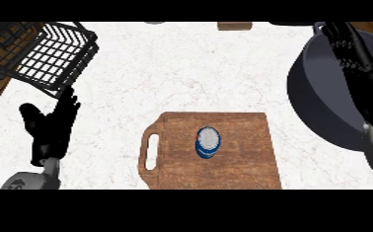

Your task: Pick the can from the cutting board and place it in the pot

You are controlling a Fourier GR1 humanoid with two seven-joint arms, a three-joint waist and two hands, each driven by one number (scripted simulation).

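Note:
A blue can (pixel 207 143) with a silvery top stands upright near the middle of the wooden cutting board (pixel 241 167), which has a handle slot on its left side. A large dark grey pot (pixel 320 97) sits at the right edge of the counter, right of the board. My left hand (pixel 51 125) rests open at the left, fingers up, well away from the can. Over the pot's right side, my right hand (pixel 348 43) shows at the far right, fingers pointing up and relaxed, holding nothing. Its forearm runs down along the right edge.
A black wire basket (pixel 51 53) stands tilted at the back left, beside a wooden edge (pixel 7 43). A small brown object (pixel 233 26) lies at the counter's far edge. White marbled counter lies between the basket, the board and the pot.

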